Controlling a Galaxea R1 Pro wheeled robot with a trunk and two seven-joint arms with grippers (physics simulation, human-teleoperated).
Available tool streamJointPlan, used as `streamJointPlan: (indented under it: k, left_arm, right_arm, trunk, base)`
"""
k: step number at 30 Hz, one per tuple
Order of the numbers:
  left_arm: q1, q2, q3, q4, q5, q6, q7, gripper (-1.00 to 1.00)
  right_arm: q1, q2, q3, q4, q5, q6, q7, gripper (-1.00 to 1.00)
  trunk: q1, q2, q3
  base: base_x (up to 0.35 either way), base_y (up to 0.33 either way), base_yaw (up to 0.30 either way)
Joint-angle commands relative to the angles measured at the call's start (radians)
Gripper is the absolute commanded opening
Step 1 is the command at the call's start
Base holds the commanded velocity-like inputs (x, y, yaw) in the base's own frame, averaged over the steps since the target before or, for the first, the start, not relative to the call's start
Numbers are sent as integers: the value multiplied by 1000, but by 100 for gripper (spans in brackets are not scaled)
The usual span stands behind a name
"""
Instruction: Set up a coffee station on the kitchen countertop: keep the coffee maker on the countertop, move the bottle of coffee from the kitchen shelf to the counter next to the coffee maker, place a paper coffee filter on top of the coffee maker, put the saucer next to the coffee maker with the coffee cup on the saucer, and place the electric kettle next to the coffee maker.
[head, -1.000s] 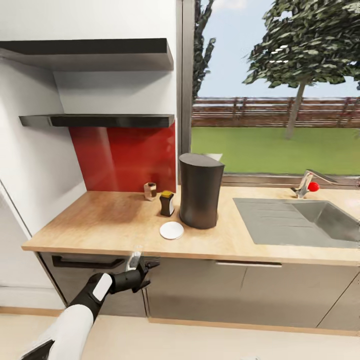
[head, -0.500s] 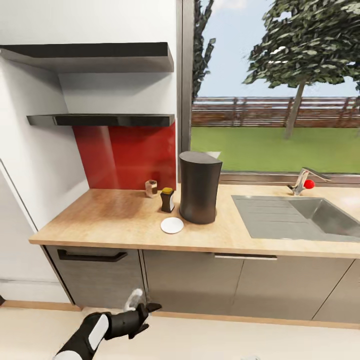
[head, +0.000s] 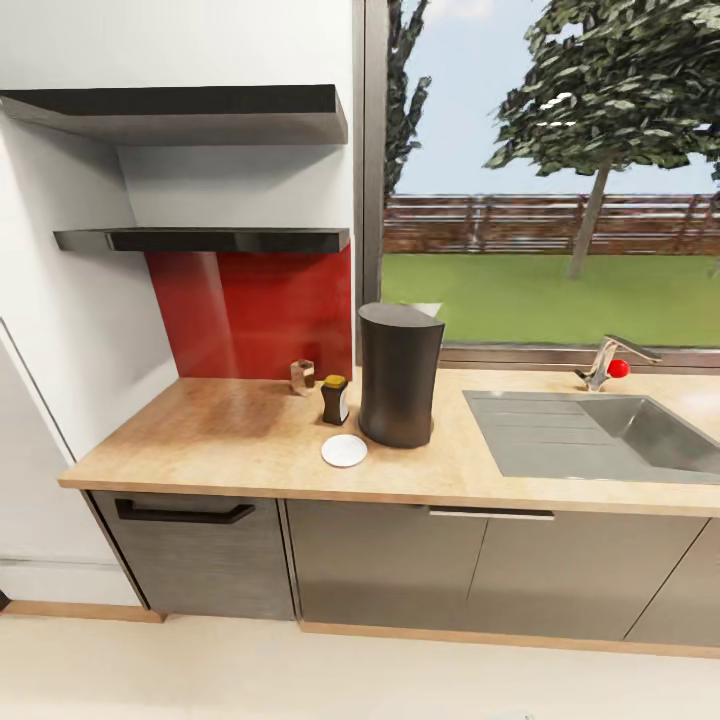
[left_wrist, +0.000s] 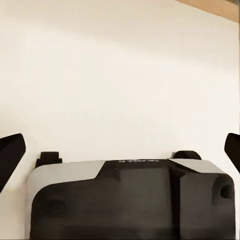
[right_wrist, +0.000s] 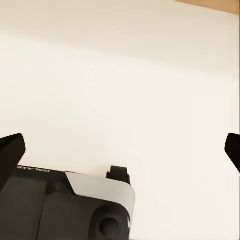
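The left arm has dropped below the head view since half a second ago; on the bench (head: 220, 440), the small brownish container, coffee bottle (head: 335, 399), saucer (head: 344, 450) and coffee maker (head: 399, 375) sit unmoved; left pincer (left_wrist: 120, 150) and right pincer (right_wrist: 120, 150) both gape wide, fingertips cut off at the edges.

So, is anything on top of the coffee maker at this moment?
Yes: the paper coffee filter is on the slanted top of the coffee maker. A small brownish container stands on the kitchen countertop near the red backsplash. The counter directly behind the maker is hidden.
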Motion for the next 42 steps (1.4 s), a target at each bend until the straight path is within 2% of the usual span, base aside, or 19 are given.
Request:
streamJointPlan:
  k: [1,4,5,6,7,11,12,16,31,42]
  left_arm:
    - [14,1,9,17,-40,0,7,100]
    - [41,10,10,75,-104,-9,67,100]
    - [44,12,10,87,-112,-10,83,100]
    - [51,16,10,126,-126,-12,139,100]
    - [56,17,12,187,-138,-14,263,100]
    - [57,18,19,193,-136,-15,284,100]
    - [57,17,22,192,-136,-69,291,100]
    - [57,11,8,197,-141,-137,292,100]
    - [57,5,14,198,-143,-145,293,100]
    - [57,3,15,198,-145,-145,293,100]
  right_arm:
    - [-1,0,3,1,8,-2,-8,100]
    - [-1,2,3,1,7,-2,-17,100]
    - [-1,3,3,1,7,-1,-18,100]
    - [-1,6,2,1,6,0,-20,100]
    - [-1,10,1,1,-9,1,-22,100]
    - [-1,11,1,1,-40,2,-22,100]
    - [-1,10,1,1,-60,3,-20,100]
    - [-1,10,1,1,-60,4,-20,100]
    - [-1,10,0,1,-60,4,-19,100]
    - [-1,10,-2,1,-60,4,-19,100]
  trunk:
    - [1,-2,-2]
    - [1,-2,-2]
    - [1,-2,-2]
    - [1,-2,-2]
    - [1,-2,-2]
    - [1,-2,-2]
    - [1,-2,-2]
    - [1,-2,-2]
    - [1,-2,-2]
    - [1,-2,-2]
  base:
    - [0,0,0]
    - [0,0,0]
    - [0,0,0]
    - [0,0,0]
    - [0,0,-53]
    - [0,0,-24]
    - [0,0,-285]
    - [15,0,-296]
    - [21,-3,-300]
    - [204,-146,-300]
